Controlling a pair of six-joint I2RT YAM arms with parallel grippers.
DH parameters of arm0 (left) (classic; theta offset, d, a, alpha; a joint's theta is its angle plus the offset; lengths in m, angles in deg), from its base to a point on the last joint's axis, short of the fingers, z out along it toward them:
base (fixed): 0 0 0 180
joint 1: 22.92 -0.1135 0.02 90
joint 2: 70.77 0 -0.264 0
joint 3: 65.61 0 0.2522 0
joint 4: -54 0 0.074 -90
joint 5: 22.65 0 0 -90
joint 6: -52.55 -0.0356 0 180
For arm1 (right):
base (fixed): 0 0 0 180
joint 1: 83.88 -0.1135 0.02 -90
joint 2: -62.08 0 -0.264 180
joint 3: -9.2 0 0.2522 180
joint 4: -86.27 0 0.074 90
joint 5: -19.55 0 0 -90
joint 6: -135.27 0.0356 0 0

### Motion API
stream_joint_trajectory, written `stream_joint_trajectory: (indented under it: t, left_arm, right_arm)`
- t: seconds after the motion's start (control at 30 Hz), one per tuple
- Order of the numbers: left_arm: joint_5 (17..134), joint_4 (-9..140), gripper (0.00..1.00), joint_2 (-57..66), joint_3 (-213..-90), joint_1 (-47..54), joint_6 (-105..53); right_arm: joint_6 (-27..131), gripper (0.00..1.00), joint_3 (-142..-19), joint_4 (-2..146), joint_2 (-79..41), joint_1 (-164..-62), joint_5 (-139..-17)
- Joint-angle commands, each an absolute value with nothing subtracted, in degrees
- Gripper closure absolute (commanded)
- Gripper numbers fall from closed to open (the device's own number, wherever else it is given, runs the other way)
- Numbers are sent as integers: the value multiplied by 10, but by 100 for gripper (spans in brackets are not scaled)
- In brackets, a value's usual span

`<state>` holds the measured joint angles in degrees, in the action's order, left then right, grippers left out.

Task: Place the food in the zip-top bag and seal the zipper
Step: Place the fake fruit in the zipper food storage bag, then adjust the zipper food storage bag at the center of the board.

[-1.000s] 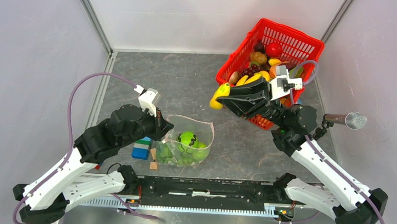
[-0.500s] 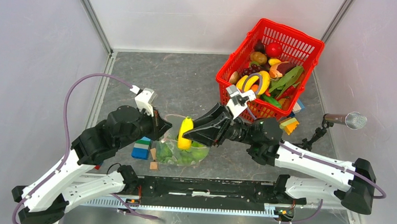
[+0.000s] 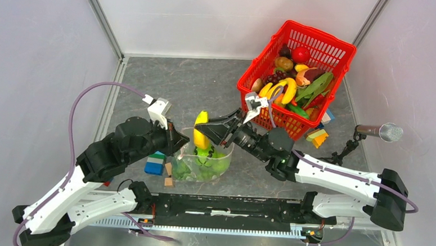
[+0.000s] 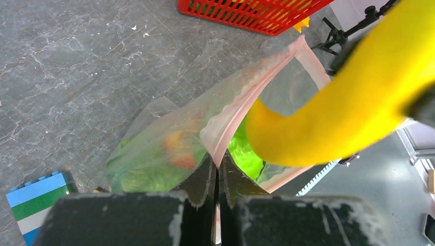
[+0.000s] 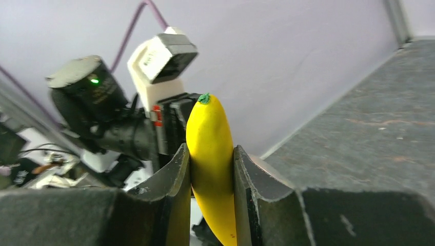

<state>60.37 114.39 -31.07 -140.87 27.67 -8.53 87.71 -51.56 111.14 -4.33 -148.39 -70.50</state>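
**Banana held at the mouth of the open bag**

The right gripper [image 5: 211, 152] is clamped on a yellow banana [image 5: 208, 120]. Its fingers press the fruit from both sides and the green stem tip points up. Seen from overhead, the banana hangs at the far rim of the zip-top bag [image 3: 220, 167], with its lower end down at the mouth. The left gripper [image 4: 218, 160] is pinched tight on the pink zipper [image 4: 246, 100] at the near-left side. It lifts one lip so that the mouth gapes. Green fruit [image 3: 205, 153] lies inside the bag. A blue-green block [image 3: 156, 164] sits just beside the bag, and the red basket [image 3: 319, 31] of other food stands well apart.

The bag is probably floppy and it is held at one spot only. If the long, curved banana catches the loose far lip, it may fold the mouth shut or drag the strip out of the left fingers. If it is let go too far out, it may tip over the rim onto the table.

The banana's lower end is in view at the mouth, but I cannot tell whether it is touching the contents. Through the film the contents are a green blur with an orange-red smear
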Motion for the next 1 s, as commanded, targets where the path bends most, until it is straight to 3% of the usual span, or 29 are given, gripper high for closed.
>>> stream_joint_trajectory:
  t: [0.0, 0.17, 0.47, 0.57, 0.63, 0.73, 0.83, 0.97]
  left_arm:
    - [612, 1121, 97, -324, -1422, 276, -74]
    - [608, 1126, 94, -326, -1431, 275, -75]
    - [600, 1129, 93, -325, -1436, 276, -78]
    - [592, 1135, 93, -327, -1438, 276, -78]
    - [582, 1141, 92, -331, -1440, 276, -78]
    - [568, 1145, 92, -336, -1441, 276, -78]
    - [568, 1145, 90, -334, -1444, 276, -79]
    - [577, 1145, 90, -324, -1449, 276, -80]
  right_arm:
    - [750, 91, -531, 1079, -49, -1519, -559]
    - [603, 89, -542, 1065, -73, -1573, -444]
    - [387, 73, -548, 1088, -129, -1630, -405]
    - [355, 54, -549, 1064, -129, -1630, -421]
    - [357, 31, -549, 1043, -116, -1630, -437]
    - [362, 26, -567, 984, -92, -1629, -480]
    - [381, 26, -581, 939, -68, -1627, -526]
    - [397, 48, -587, 918, -54, -1625, -564]
